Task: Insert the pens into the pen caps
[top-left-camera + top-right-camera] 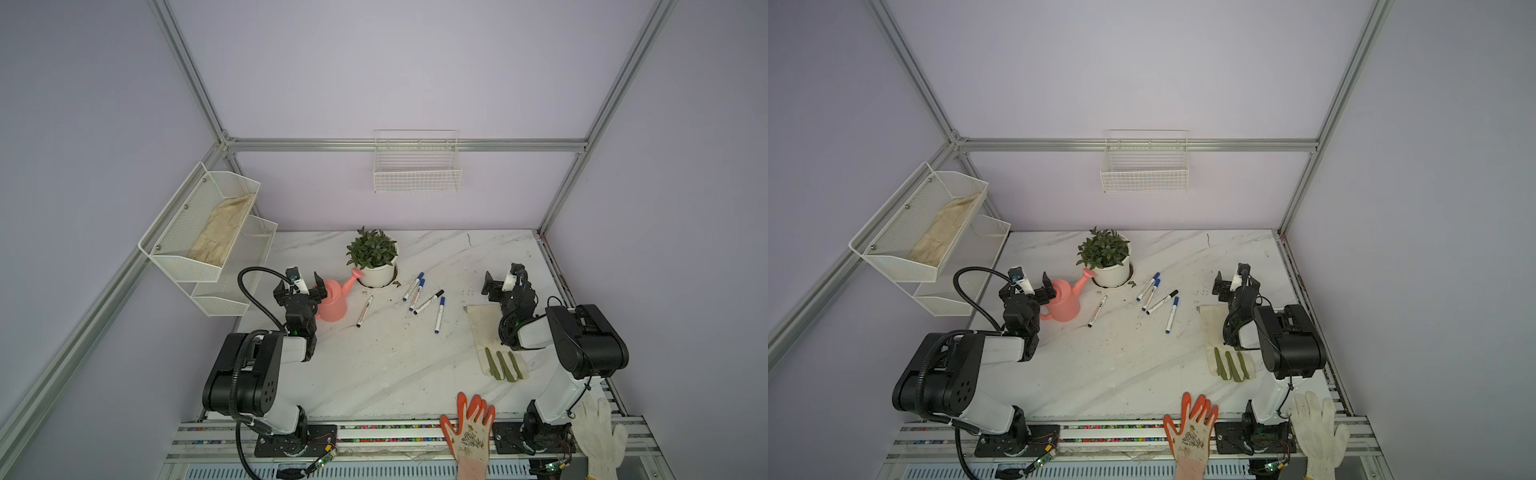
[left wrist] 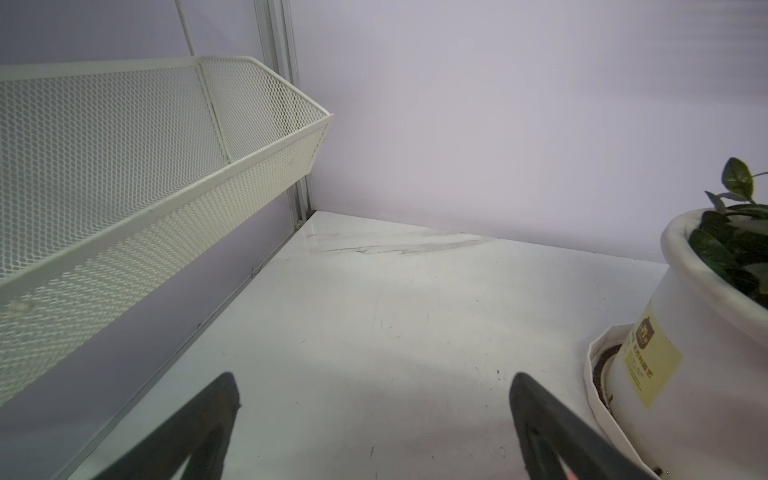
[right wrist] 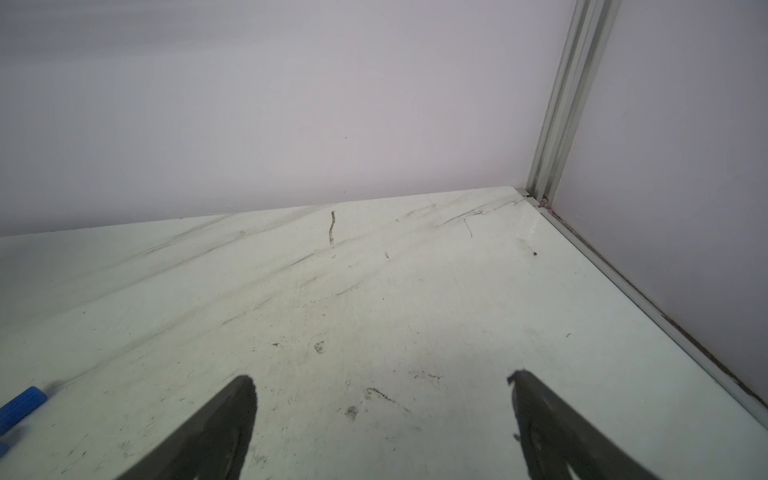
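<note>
With the left claw (image 1: pixel 300 289) and right claw (image 1: pixel 503 282) both spread wide and empty, reaching for the pens (image 1: pixel 417 295) bunched mid-frame in both top views could knock neighbouring ones rolling.

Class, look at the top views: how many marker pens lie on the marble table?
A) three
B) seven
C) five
C: five pens show in both top views. Four are clustered on the table near the potted plant, and a lone pen lies beside the pink watering can.
</note>
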Robot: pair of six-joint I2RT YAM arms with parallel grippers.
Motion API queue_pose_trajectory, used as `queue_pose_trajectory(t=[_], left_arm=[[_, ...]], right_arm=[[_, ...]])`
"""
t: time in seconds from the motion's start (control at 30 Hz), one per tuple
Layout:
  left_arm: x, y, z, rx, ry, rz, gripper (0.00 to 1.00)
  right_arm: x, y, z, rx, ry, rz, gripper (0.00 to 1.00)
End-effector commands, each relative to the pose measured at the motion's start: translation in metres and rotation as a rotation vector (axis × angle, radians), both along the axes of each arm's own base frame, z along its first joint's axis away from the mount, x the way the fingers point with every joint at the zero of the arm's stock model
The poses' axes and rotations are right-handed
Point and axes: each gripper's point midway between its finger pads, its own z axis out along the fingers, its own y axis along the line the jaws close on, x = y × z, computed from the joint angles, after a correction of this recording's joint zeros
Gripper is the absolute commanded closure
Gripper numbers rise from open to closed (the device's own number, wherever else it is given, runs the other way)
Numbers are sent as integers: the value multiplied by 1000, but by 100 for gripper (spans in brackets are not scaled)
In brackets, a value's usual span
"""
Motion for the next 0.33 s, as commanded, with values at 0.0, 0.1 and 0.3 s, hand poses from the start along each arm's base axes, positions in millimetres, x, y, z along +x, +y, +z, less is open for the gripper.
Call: queue_pose_trajectory(t=[0.0, 0.1, 0.3], left_arm=[[-12, -3, -47, 35, 162, -26, 0], [-12, -2, -47, 35, 165, -24, 0], [-12, -3, -46, 35, 163, -25, 0]], right_arm=[[2, 0, 9, -21, -33, -6, 3], [3, 1, 8, -18, -30, -2, 3], [-4, 1, 12, -25, -56, 4, 3]])
